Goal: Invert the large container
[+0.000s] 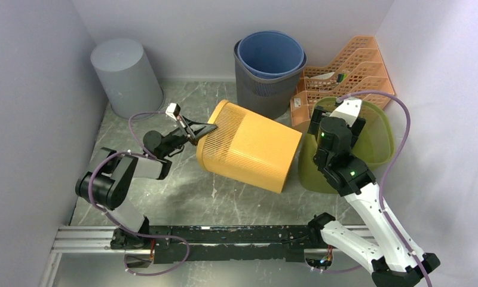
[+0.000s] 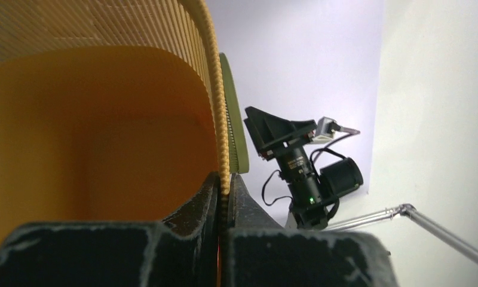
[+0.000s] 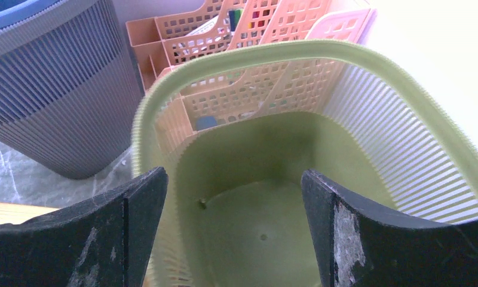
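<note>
Yellow bin (image 1: 248, 146): large, ribbed plastic, tipped onto its side at the middle of the table (image 1: 183, 197). Its mouth faces left and its base right, and the left gripper (image 1: 202, 129) pinches its rim.

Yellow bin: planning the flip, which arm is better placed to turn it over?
Left. The left gripper is shut on the rim of the tilted yellow bin; the right gripper hangs open over the green bin.

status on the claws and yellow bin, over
Left claw shut on yellow bin rim. Right claw open over green bin. Yellow bin tipped sideways, not flipped. Green bin close beside it.
</note>
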Controlling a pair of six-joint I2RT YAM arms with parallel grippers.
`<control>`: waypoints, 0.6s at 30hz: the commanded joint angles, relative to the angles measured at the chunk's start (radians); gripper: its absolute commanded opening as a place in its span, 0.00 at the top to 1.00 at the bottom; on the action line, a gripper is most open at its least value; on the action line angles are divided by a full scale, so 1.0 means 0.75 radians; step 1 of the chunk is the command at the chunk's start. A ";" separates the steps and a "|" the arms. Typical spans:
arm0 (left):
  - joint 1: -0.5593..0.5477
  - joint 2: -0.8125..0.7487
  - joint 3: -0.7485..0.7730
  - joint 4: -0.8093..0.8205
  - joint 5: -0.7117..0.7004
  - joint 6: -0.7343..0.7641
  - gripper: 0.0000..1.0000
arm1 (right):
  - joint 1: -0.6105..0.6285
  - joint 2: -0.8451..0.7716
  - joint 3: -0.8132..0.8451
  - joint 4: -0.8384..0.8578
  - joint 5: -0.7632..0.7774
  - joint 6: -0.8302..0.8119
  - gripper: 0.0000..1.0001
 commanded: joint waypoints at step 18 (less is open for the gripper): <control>0.471 0.199 -0.275 0.464 0.138 0.063 0.93 | -0.009 -0.056 -0.039 0.031 -0.010 -0.001 0.17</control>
